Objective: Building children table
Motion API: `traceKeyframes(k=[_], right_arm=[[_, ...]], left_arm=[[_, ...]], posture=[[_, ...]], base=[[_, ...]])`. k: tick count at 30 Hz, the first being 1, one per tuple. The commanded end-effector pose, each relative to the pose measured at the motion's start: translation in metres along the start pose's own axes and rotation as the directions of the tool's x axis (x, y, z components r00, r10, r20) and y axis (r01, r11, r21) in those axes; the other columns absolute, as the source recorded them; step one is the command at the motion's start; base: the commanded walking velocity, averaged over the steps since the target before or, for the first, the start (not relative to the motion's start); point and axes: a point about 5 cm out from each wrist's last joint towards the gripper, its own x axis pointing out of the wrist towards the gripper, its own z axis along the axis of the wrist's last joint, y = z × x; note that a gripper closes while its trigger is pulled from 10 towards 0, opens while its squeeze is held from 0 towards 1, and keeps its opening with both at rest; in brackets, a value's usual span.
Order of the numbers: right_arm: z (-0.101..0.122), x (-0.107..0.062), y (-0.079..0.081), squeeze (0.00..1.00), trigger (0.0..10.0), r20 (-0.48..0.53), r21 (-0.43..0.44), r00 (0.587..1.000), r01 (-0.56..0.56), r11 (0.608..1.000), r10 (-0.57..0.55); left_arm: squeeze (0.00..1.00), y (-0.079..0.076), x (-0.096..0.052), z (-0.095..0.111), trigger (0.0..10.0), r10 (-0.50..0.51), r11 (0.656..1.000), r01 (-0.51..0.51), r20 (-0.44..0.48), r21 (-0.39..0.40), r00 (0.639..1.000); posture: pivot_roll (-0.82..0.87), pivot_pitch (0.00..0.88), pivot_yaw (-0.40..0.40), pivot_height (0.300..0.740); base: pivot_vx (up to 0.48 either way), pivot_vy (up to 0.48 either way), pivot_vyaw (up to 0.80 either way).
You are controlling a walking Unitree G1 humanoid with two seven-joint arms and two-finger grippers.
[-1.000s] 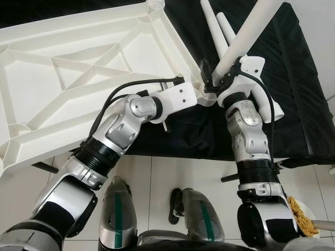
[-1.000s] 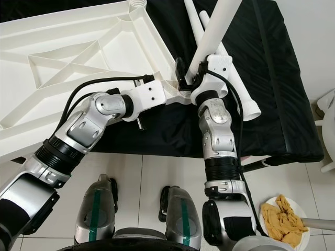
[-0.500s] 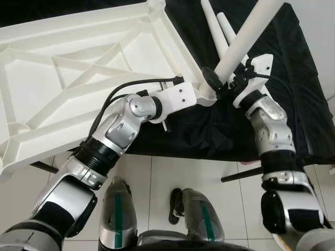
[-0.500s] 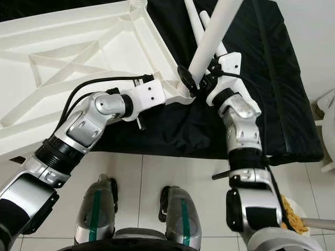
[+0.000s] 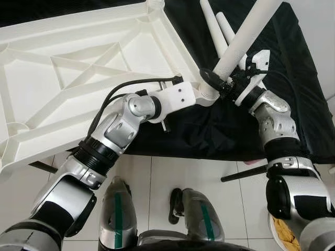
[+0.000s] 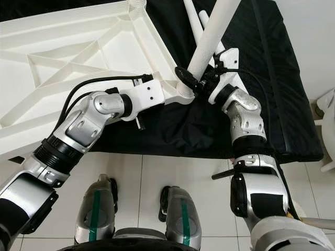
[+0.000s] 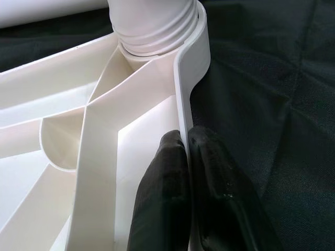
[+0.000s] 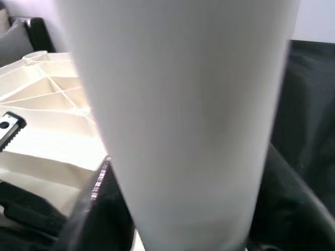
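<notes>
White plastic tabletop and leg meet at the corner socket

White plastic makes up the upturned tabletop [image 5: 78,68], which lies ribbed side up across a black-covered bed [image 5: 293,94], its near corner reaching out between the two arms. The left claw [image 7: 187,157] is pinched shut on the thin rim of that corner; its two black fingers [image 7: 162,193] press the upright edge from either side, just short of the round socket [image 5: 205,94]. Beyond the fingertips the ridged foot of a white leg [image 5: 246,39] sits in that socket, as the left wrist view shows.

The right claw [image 5: 230,86] grips the same leg just above the socket, directly across the corner from the left claw and very close to it. Its black fingers wrap the lower end of the tube, and the leg slants up and away from the claw, toward the far right of the bed. In the right wrist view the white tube [image 8: 183,120] runs straight along the claw, with the ribbed underside of the tabletop off to one side.

Two more white legs [image 5: 217,29] lie on the black cover beyond the right claw, passing behind the held leg. Below both claws, white floor tiles [image 5: 157,178] run under the bed's edge, and the robot's own feet [image 5: 118,209] stand on them.
</notes>
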Motion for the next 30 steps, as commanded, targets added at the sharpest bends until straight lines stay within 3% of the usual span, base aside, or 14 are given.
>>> traceKeyframes(k=[1, 9, 10, 11, 13, 14, 23, 30], right_arm=[[-0.004, -0.009, -0.009, 0.0, 0.0, -0.031, 0.009, 0.999, 0.021, 1.0, -0.021], [-0.005, -0.01, -0.009, 0.0, 0.0, -0.031, 0.014, 0.999, 0.02, 1.0, -0.019], [-0.005, -0.01, -0.009, 0.0, 1.5, -0.029, 0.014, 0.999, 0.021, 1.0, -0.021], [-0.005, -0.009, -0.009, 0.0, 8.7, -0.03, 0.013, 0.999, 0.03, 0.999, -0.029], [-0.005, -0.009, -0.009, 0.0, 8.7, -0.03, 0.013, 0.999, 0.03, 0.999, -0.029], [-0.004, -0.008, -0.008, 0.0, 10.0, -0.028, 0.015, 0.999, 0.036, 0.999, -0.036], [-0.005, 0.003, 0.005, 0.0, 10.0, 0.005, -0.008, 0.988, 0.153, 0.988, -0.152], [-0.011, 0.01, 0.017, 0.0, 10.0, 0.024, -0.013, 0.937, 0.35, 0.937, -0.349]], left_arm=[[0.0, 0.007, -0.003, 0.015, 10.0, 0.029, 0.998, -0.032, 0.057, 0.057, 0.998], [0.0, 0.008, -0.003, 0.016, 10.0, 0.029, 0.998, -0.032, 0.059, 0.057, 0.998], [0.0, 0.007, -0.003, 0.016, 10.0, 0.028, 0.998, -0.032, 0.059, 0.057, 0.998], [0.0, 0.007, -0.003, 0.016, 10.0, 0.028, 0.998, -0.031, 0.059, 0.058, 0.998], [0.0, 0.007, -0.003, 0.016, 10.0, 0.028, 0.998, -0.031, 0.059, 0.058, 0.998], [0.0, 0.007, -0.003, 0.016, 10.0, 0.028, 0.998, -0.031, 0.059, 0.057, 0.998], [0.0, 0.003, -0.002, 0.015, 10.0, 0.018, 0.999, -0.021, 0.059, 0.048, 0.998], [0.0, -0.001, -0.002, 0.014, 10.0, 0.013, 0.999, -0.015, 0.058, 0.042, 0.998]], posture=[[0.06, 0.043, -0.072, 0.74], [0.06, 0.043, -0.072, 0.74], [0.06, 0.043, -0.072, 0.74], [0.06, 0.044, -0.073, 0.74], [0.06, 0.044, -0.073, 0.74], [0.06, 0.044, -0.073, 0.74], [0.06, 0.06, -0.079, 0.74], [0.06, 0.06, -0.082, 0.74]], base=[[0.0, 0.0, 0.0], [0.0, 0.0, 0.0], [0.0, 0.0, 0.0], [0.0, 0.0, 0.0], [0.0, 0.0, 0.0], [0.0, 0.0, 0.0], [0.0, 0.0, 0.0], [0.0, 0.0, 0.0]])
